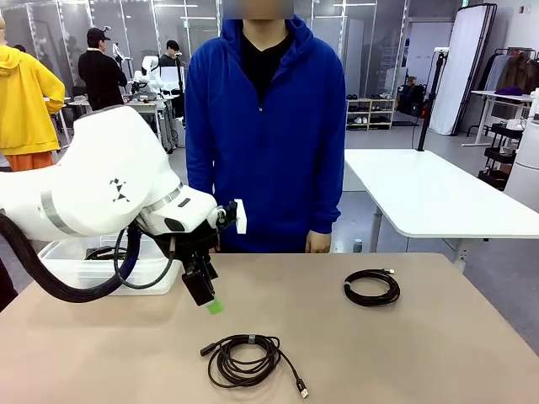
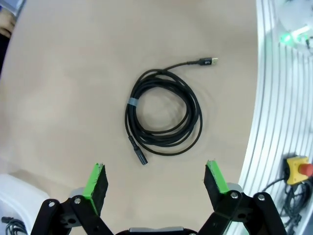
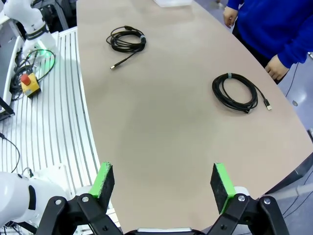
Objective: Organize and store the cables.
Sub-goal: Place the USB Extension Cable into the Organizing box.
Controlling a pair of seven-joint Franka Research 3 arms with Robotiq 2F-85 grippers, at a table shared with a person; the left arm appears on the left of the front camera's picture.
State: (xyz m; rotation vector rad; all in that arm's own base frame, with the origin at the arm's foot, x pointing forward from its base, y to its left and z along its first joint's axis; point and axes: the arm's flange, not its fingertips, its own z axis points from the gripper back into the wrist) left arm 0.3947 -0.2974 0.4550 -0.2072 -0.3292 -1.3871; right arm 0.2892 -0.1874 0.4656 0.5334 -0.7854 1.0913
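Approach step: the left jaws stand apart above the near coiled cable point(image 2: 164, 117), not touching it.
Two coiled black cables lie on the surface point(image 1: 438, 353): the near coiled cable, and a second cable point(image 1: 371, 287) well apart, toward the person. The right jaws stand apart and hold nothing. One clear bin point(image 1: 50, 263) sits at the surface's left edge and may hold another cord, mostly hidden. The next move likely calls for descending, straddling the coil's strands, then closing.
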